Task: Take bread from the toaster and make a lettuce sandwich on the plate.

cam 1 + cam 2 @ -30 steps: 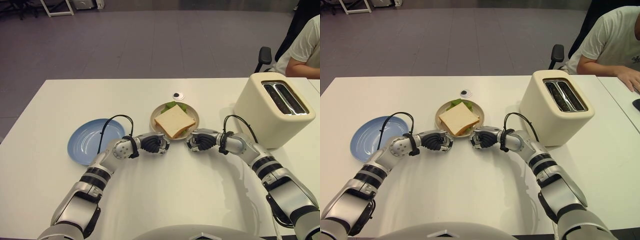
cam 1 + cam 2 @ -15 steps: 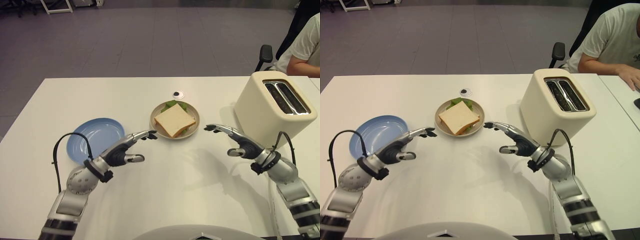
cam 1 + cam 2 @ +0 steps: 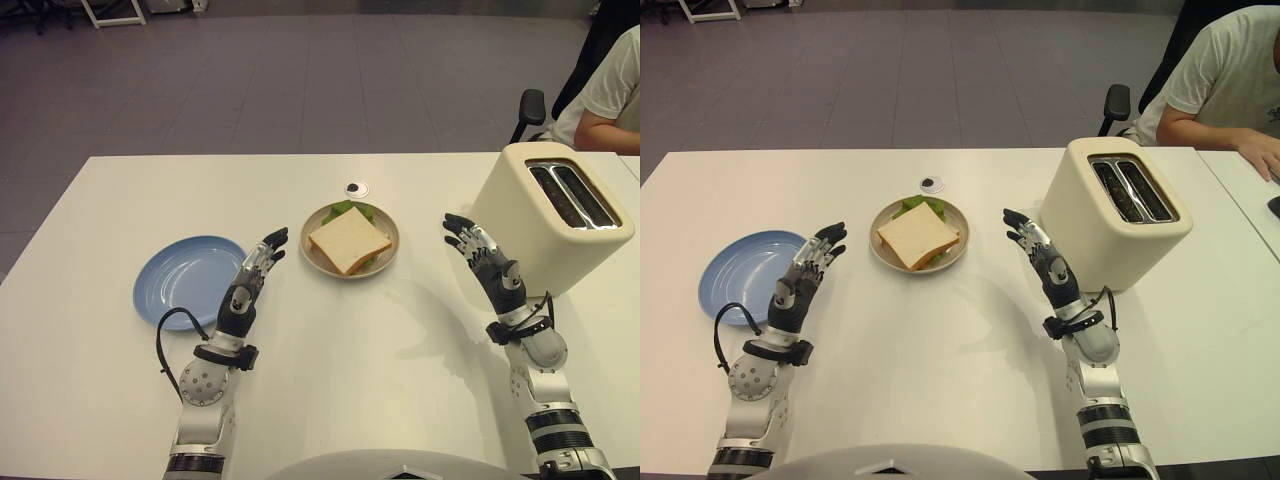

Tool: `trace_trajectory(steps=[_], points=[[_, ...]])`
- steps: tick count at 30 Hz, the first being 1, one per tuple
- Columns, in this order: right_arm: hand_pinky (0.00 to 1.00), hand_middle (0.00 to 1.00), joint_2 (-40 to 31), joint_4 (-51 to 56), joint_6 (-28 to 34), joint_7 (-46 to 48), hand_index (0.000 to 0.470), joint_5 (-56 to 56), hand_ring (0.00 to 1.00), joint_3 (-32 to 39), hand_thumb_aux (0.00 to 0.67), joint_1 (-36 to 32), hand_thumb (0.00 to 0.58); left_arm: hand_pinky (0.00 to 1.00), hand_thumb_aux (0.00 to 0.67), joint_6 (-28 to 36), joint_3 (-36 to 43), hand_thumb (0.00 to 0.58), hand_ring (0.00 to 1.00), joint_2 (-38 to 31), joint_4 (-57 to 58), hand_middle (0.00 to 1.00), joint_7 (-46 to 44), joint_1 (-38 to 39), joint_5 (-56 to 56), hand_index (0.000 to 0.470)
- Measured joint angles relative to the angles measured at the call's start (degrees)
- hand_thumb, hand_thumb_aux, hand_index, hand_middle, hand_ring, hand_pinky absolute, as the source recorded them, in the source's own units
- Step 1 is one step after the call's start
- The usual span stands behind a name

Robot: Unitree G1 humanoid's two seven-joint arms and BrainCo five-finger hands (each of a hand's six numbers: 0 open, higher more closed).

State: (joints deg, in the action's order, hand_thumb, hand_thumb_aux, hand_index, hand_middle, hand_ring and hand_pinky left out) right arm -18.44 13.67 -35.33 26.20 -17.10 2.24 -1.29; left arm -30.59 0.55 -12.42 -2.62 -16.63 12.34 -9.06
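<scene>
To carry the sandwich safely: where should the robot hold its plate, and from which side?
Probably the plate's near-left rim, approached from the left by the open left hand: that stretch is bare, while bread corners and lettuce reach the rim elsewhere.

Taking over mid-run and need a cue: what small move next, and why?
Probably just lower both hands to rest. The left hand and right hand are open and empty, bread already tops the lettuce on the plate, and the toaster slots look empty.
</scene>
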Motion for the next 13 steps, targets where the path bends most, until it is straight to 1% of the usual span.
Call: trace_trajectory(steps=[5,9,13], points=[[0.00,0.00,1.4,0.1,-0.2,2.9,0.000,-2.0,0.00,-1.4,0.000,0.0,0.000,0.00,0.000,-1.4,0.1,0.000,0.00,1.0,1.7,0.00,-0.2,-1.2,0.0,0.000],[0.00,0.00,2.8,-1.6,2.4,6.4,0.000,-8.8,0.00,-3.4,0.000,0.0,0.000,0.00,0.000,-1.5,-0.2,0.000,0.00,1.8,2.6,0.00,-1.3,-1.6,-1.9,0.000],[0.00,0.00,3.8,-3.6,4.7,8.9,0.000,-12.2,0.00,-5.0,0.000,0.1,0.000,0.00,0.000,-1.5,-1.2,0.000,0.00,2.3,2.3,0.00,-2.9,-1.5,-5.6,0.000]])
